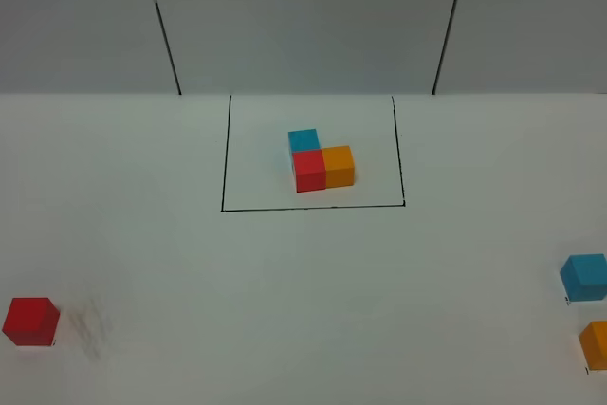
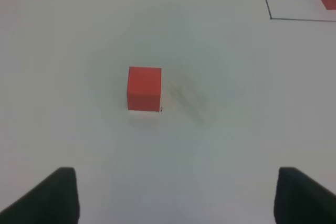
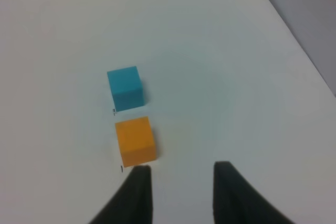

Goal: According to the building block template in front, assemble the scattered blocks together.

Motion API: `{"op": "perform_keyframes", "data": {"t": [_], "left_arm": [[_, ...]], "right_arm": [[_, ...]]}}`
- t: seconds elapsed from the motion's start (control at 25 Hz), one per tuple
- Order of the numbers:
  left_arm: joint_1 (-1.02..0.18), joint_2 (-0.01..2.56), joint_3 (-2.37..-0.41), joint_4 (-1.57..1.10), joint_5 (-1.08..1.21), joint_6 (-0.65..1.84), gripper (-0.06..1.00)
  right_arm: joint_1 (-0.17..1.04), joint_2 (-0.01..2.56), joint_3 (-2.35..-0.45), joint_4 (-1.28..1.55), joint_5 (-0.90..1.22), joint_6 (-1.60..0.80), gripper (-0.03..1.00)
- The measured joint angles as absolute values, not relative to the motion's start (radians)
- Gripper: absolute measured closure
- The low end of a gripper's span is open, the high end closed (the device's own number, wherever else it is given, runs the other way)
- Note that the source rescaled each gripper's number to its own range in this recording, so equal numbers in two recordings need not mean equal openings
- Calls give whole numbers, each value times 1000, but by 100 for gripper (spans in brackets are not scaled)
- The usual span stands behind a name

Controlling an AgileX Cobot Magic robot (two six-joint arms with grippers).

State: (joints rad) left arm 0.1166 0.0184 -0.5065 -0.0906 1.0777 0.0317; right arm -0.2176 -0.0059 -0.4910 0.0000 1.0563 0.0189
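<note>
Overhead, the template (image 1: pixel 321 166) sits inside its black frame (image 1: pixel 226 158); only the wrist views show the grippers. The left gripper (image 2: pixel 176 171) is spread wide and empty, short of the red cube (image 2: pixel 144 87). The right gripper (image 3: pixel 181 167) is drawn closed and empty, short of the orange cube (image 3: pixel 135 141), with the blue cube (image 3: pixel 125 87) beyond.

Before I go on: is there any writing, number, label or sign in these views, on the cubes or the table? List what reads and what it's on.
Readable text: none in any view.
Red cube, orange cube, light blue cube, template trio: plain faces, no print.
Tiny dark marks on the table by the loose cubes' corners: too small to read.
</note>
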Motion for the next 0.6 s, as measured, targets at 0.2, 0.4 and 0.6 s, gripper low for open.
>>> {"op": "perform_keyframes", "data": {"t": [0.2, 0.4, 0.6], "left_arm": [[117, 80, -507, -89, 1078, 31, 1], [117, 223, -557, -59, 1022, 35, 1], [117, 472, -703, -56, 944, 35, 1]], "right_arm": [[-218, -6, -491, 0, 1056, 19, 97], [-218, -6, -491, 0, 1056, 19, 97], [-218, -6, -491, 0, 1056, 19, 97]]}}
